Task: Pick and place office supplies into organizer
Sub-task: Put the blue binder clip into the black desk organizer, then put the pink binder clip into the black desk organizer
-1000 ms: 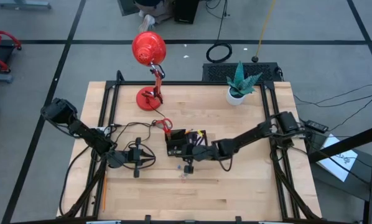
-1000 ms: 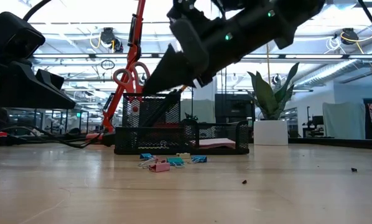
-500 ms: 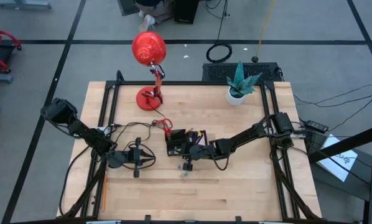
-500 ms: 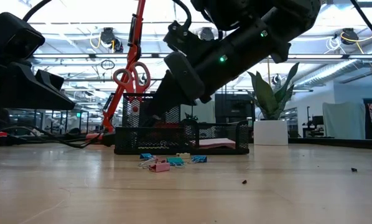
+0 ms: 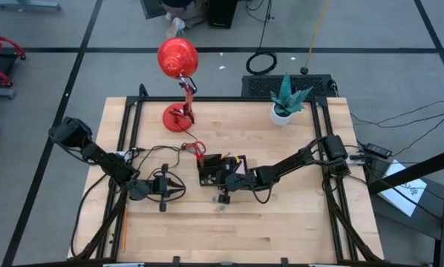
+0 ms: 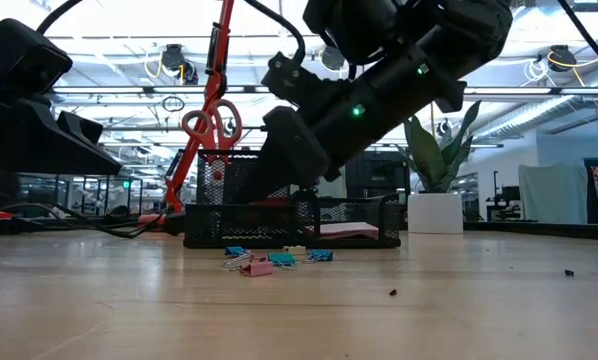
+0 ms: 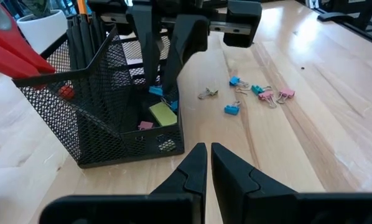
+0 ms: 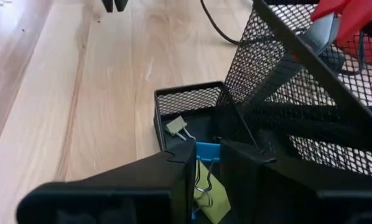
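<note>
— Right end effector [image 8: 204, 163] has dipped lower into the black mesh organizer [image 5: 220, 169], open around a blue binder clip [image 8: 206, 152].

— So the grasp comes next; beside the organizer, left end effector [image 7: 203, 163] waits, fingers together.

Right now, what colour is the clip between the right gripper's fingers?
Blue clip, between the right gripper's fingers; the right wrist view shows it best.

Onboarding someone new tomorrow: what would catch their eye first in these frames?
First, the right gripper, reaching into the black wire-mesh desk organizer at mid-table with a blue binder clip between its fingers. Next, the scatter of small blue and pink binder clips on the wooden table just in front of the organizer. The left gripper waits shut beside it.
</note>
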Robot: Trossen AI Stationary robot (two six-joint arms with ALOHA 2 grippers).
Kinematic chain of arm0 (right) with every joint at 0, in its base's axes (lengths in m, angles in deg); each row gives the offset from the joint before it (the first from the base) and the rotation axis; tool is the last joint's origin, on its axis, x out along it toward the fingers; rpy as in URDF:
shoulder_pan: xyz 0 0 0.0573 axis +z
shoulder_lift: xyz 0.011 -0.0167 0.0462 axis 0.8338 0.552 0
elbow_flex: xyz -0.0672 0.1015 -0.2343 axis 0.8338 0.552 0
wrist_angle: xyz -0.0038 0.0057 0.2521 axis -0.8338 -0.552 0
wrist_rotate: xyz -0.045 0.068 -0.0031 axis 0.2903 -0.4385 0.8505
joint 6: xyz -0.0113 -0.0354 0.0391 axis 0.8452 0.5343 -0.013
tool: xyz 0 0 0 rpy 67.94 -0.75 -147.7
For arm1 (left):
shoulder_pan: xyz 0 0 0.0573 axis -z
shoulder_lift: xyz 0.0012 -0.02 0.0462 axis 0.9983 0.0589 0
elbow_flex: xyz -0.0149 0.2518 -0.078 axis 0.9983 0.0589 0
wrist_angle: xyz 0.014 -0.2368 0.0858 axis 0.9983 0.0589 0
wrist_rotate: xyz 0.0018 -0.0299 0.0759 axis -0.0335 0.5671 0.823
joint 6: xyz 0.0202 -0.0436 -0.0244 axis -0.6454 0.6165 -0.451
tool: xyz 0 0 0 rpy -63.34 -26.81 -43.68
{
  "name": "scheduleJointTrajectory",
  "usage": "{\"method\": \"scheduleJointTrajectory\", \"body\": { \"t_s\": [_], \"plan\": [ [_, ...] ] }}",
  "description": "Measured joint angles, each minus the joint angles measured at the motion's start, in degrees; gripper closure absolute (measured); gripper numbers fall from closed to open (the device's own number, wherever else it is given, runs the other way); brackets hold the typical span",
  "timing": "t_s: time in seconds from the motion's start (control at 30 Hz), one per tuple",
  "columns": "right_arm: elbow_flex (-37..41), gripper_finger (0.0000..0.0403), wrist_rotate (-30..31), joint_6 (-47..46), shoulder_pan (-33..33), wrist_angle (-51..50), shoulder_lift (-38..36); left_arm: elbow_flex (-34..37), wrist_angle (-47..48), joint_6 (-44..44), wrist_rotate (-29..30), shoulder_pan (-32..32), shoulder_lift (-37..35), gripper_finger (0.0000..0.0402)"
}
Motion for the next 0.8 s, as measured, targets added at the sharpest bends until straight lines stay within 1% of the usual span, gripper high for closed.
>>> {"method": "scheduleJointTrajectory", "body": {
  "t_s": [0.2,0.47,0.57,0.7,0.8],
  "plan": [
    [0.00,0.0348,-0.02,-0.58,0.00,-0.11,0.00,0.00,0.01,0.00,0.00,0.00,-0.01,0.0371],
    [0.00,0.0297,0.00,-2.34,-0.28,-0.62,0.00,0.00,0.01,0.01,-0.04,0.00,-0.01,0.0371],
    [0.00,0.0285,-0.02,-2.34,-0.24,-0.50,0.00,0.00,0.01,0.15,-0.03,0.00,0.01,0.0371],
    [0.00,0.0282,0.00,-1.80,-0.22,-0.51,-0.04,0.00,0.01,0.15,-0.04,0.00,-0.01,0.0371],
    [0.02,0.0287,-0.23,-0.16,0.13,-0.21,-1.16,0.00,0.03,0.15,-0.04,0.00,-0.01,0.0371]
  ]
}}
